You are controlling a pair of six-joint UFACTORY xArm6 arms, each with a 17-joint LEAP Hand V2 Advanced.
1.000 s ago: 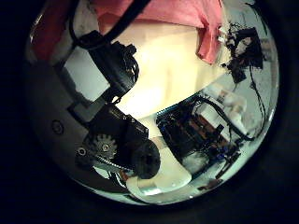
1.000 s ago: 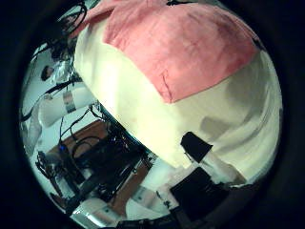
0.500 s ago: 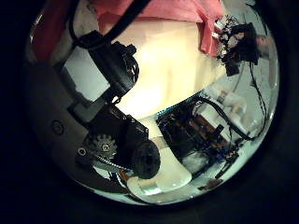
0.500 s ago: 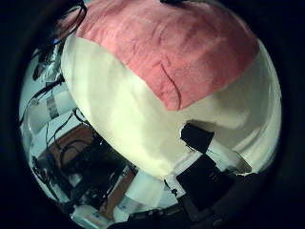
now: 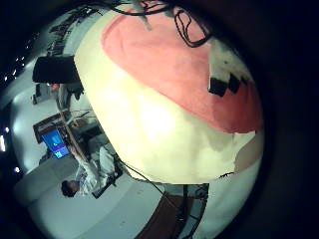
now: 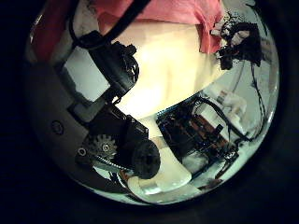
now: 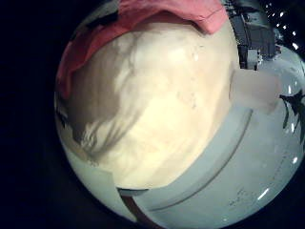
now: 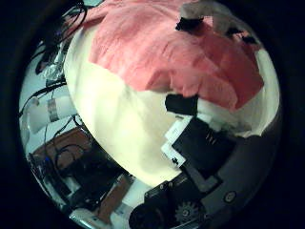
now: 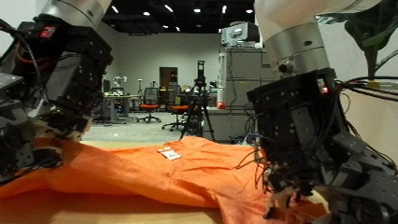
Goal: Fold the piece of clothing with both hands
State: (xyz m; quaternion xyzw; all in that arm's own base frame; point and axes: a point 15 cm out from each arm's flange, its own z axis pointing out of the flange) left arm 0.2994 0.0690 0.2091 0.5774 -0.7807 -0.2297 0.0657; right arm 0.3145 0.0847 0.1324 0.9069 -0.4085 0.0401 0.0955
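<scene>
We see the orange garment (image 9: 149,168) spread flat on the pale worktop (image 9: 124,143), a small white tag (image 9: 168,153) on top. Both arms hang from the top edge, so our left hand (image 9: 31,140) sits at one edge of the cloth and our right hand (image 9: 305,182) at the opposite edge, probably bracketing it so both sides lift together. The right hand's fingers (image 9: 284,198) point down into the cloth edge; the right thumb-side palm view shows fingers (image 8: 195,19) on the garment (image 8: 172,52). We cannot tell if they pinch it. The left hand's fingers are partly in sight, but we cannot tell their state either. Judged step: getting grips on opposite edges, fold not yet begun.
</scene>
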